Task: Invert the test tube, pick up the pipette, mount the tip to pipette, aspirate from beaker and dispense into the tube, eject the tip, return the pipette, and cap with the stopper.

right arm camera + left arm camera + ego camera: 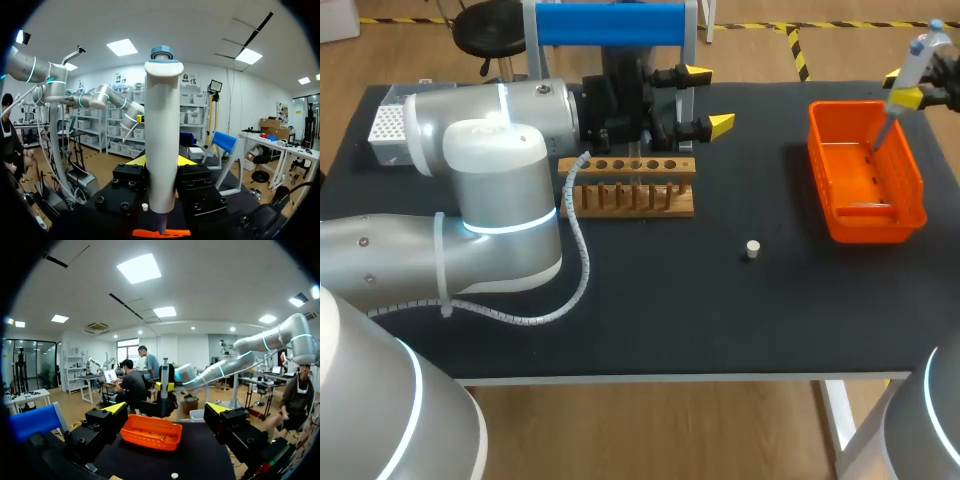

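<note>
The black table (pixel 720 320) carries a wooden test-tube rack (pixel 630 190) near its back, an orange bin (pixel 865 170) to the right, and a small white stopper (pixel 752 249) lying alone between them. The left gripper (pixel 710 98) hangs wide apart and empty just behind the rack. The right gripper (pixel 900 88) clamps the pipette (pixel 910 65) above the bin.

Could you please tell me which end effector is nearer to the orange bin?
Right. The right end effector holds the pipette over the orange bin; the left end effector hovers by the wooden rack, well apart.
</note>
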Motion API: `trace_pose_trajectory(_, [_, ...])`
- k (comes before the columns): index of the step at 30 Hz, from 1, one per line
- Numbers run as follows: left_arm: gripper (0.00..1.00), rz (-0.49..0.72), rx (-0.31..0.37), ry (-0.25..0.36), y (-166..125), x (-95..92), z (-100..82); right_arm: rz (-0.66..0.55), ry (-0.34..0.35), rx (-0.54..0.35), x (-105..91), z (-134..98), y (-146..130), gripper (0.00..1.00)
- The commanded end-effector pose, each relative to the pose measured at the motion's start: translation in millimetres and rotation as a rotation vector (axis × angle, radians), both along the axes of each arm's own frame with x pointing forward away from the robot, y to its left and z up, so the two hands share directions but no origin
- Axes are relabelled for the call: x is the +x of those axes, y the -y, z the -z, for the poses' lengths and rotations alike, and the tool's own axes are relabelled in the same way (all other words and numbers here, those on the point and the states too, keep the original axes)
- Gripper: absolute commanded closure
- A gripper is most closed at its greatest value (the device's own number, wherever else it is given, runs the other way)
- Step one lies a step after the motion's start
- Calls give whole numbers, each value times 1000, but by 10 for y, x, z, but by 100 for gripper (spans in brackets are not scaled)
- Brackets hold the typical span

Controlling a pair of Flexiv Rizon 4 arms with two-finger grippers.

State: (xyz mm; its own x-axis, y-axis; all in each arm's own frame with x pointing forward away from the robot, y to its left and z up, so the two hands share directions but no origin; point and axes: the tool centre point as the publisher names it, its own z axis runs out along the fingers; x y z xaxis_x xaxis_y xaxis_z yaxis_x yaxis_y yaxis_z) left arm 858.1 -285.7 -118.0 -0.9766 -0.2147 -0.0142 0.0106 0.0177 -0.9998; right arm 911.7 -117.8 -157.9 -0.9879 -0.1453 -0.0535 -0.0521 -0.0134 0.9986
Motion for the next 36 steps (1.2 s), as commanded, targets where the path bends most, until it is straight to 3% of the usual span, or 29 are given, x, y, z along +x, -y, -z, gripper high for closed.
trace_pose_trajectory(1, [0,-4,-5,2,12,-5,11,101,13,-9,-296,-44,-423,100])
trace_pose_trajectory(14, [0,-4,-5,2,12,-5,11,39,3,-19,-528,-17,-1263,100])
trace_pose_trajectory(22, [0,-4,-5,2,12,-5,11,17,4,-27,-657,4,-1656,100])
trace_pose_trajectory(36, [0,-4,-5,2,12,-5,11,-29,-12,-27,-710,14,-2247,100])
